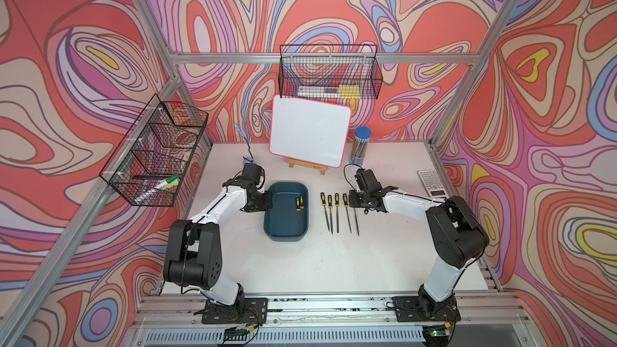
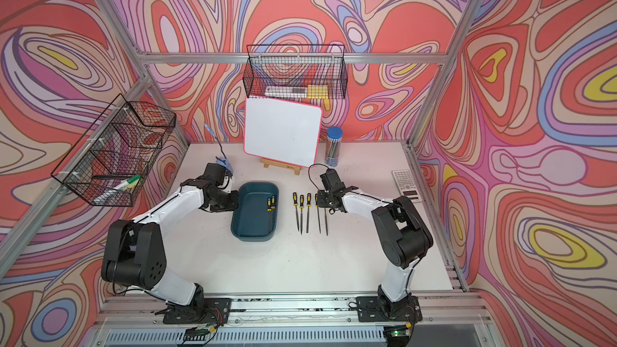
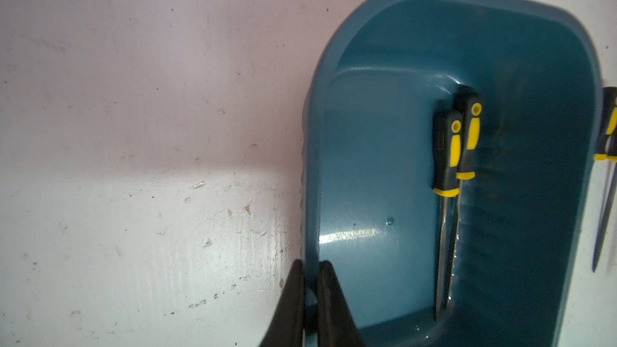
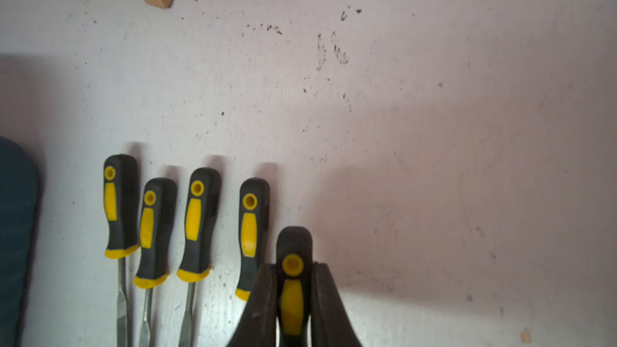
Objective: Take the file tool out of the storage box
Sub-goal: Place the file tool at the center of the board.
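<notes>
**While my left hand pins the box, my right grips a file**

As I look down on the counter [image 1: 334,262], the storage box [image 1: 282,218] sits a little left of its middle, a dark teal tub with its long sides running away from me. My left hand [image 3: 311,263] is clamped on the box's left long wall, in the far half. In the left wrist view one of its fingers [image 3: 293,302] lies outside the rim and the other inside, with the wall pinched between them. The two files [image 1: 299,204] in the box lie side by side along its right wall, their black-and-yellow handles touching and turned toward the far end, blades pointing toward me.

To the right of the box, and apart from it, four files [image 1: 337,200] lie in a row on the counter, roughly parallel, handles away from me. My right hand [image 4: 293,267] is closed on the handle of a fifth file [image 4: 292,298] at the right end of that row. Both fingers press the handle's sides, and its butt end sticks out past the fingertips. In both top views its blade runs alongside the others. I cannot tell whether this file rests on the counter or sits just above it.

At the back of the counter a whiteboard [image 1: 310,130] leans on a wooden easel [image 1: 307,165], and a calculator [image 1: 430,181] lies by the right edge.
</notes>
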### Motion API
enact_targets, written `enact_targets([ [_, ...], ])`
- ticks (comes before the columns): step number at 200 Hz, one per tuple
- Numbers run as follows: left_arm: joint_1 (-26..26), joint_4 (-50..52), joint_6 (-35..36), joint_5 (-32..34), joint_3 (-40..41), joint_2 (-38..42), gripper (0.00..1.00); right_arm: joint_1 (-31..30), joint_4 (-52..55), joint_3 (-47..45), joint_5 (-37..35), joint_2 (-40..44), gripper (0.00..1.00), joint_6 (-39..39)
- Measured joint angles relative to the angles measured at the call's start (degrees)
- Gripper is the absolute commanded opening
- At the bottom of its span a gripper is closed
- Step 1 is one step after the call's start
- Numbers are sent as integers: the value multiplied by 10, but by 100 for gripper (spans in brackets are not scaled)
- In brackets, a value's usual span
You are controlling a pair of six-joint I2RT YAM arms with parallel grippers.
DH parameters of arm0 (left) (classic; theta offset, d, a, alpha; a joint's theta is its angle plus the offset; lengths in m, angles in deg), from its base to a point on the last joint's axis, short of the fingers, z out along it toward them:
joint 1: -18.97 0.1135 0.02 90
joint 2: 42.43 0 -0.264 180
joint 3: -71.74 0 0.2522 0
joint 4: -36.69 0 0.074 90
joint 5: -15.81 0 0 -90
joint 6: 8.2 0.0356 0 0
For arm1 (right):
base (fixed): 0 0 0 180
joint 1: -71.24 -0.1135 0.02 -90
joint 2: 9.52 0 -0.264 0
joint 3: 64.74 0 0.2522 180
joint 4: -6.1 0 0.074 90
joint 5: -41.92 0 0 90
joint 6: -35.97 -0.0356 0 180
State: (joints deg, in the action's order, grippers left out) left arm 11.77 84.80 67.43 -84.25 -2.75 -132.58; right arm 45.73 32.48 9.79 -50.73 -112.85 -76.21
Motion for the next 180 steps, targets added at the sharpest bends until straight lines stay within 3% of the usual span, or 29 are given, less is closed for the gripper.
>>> enact_targets([
  [66, 0, 0, 0, 2, 0, 0, 0, 4, 2, 21, -3, -48, 7, 6],
  [138, 0, 0, 0, 1, 0, 0, 0, 4, 16, 38, -6, -49, 36, 11],
  [180, 0, 5, 0, 1, -6, 0, 0, 3, 37, 79, -8, -47, 39, 16],
])
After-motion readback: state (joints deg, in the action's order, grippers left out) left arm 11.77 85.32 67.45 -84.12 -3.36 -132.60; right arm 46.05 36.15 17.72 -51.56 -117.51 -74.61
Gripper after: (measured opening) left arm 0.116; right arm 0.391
